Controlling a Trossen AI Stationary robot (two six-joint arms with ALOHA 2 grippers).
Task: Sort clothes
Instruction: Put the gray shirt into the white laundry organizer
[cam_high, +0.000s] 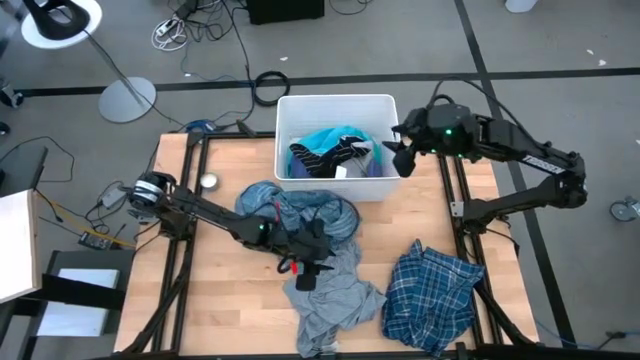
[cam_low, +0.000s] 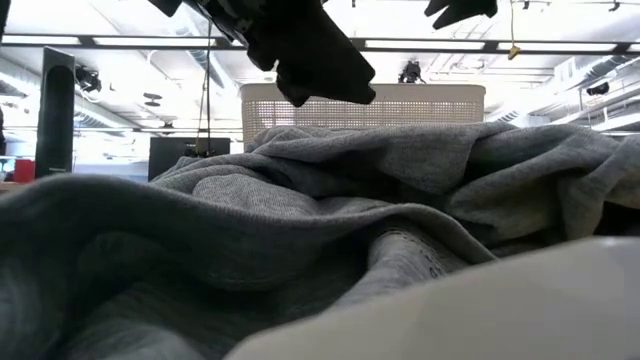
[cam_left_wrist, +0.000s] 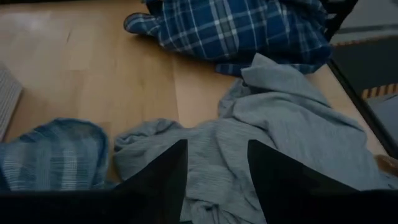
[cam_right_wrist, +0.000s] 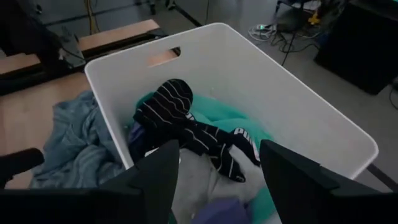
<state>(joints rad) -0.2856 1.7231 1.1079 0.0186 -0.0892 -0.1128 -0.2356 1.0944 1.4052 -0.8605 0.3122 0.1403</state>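
Note:
A grey garment (cam_high: 330, 295) lies crumpled on the table near its front edge and fills the low view (cam_low: 330, 200). My left gripper (cam_high: 310, 262) hangs open just above the garment's far part (cam_left_wrist: 292, 124), its fingers pointing down and clear of the cloth in the low view (cam_low: 310, 55). A light blue plaid shirt (cam_high: 295, 210) lies heaped beside it toward the far side. A dark blue plaid shirt (cam_high: 430, 290) lies at the front right. My right gripper (cam_high: 400, 150) is open and empty over the right side of the white bin (cam_high: 385, 105). The bin holds a turquoise garment (cam_right_wrist: 242, 127) and a navy striped one (cam_right_wrist: 180, 121).
The white bin stands at the table's far middle edge, and its wall (cam_right_wrist: 280, 93) is right below my right gripper. Bare wood (cam_high: 225, 300) shows at the table's front left. A small round object (cam_high: 208, 182) lies at the far left.

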